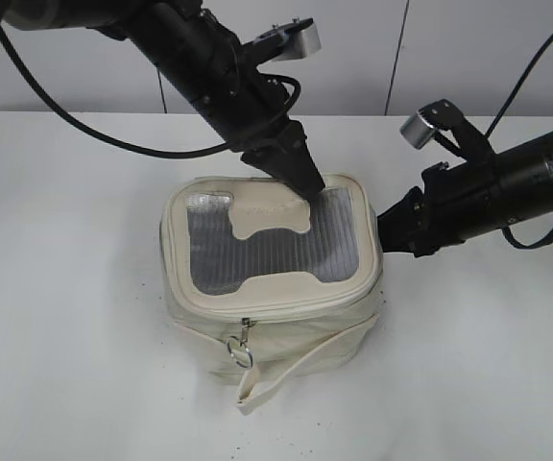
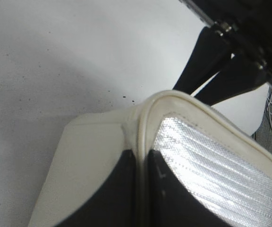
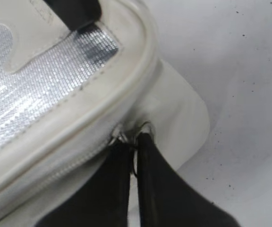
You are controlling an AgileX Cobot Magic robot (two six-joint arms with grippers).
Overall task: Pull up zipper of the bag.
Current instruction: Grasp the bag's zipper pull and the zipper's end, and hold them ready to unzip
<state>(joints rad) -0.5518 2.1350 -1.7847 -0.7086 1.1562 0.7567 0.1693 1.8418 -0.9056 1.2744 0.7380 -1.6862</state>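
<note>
Bag (image 1: 275, 288), cream-white with a silvery mesh window on top, sits on the white table (image 1: 65, 365), and no brand or writing can be read on it. The left gripper (image 2: 142, 163) pinches the bag's raised rear rim between nearly closed fingers. At the bag's right side, the right gripper (image 3: 135, 158) clamps a silver ring pull (image 3: 138, 132) of the zipper (image 3: 70, 165); a second ring pull (image 1: 242, 355) hangs at the bag's front above a loose strap (image 1: 296, 370).

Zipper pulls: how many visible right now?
2. One ring pull hangs at the front of the bag. A second pull sits at the right pincer on the bag's right side. Others may be hidden.
</note>
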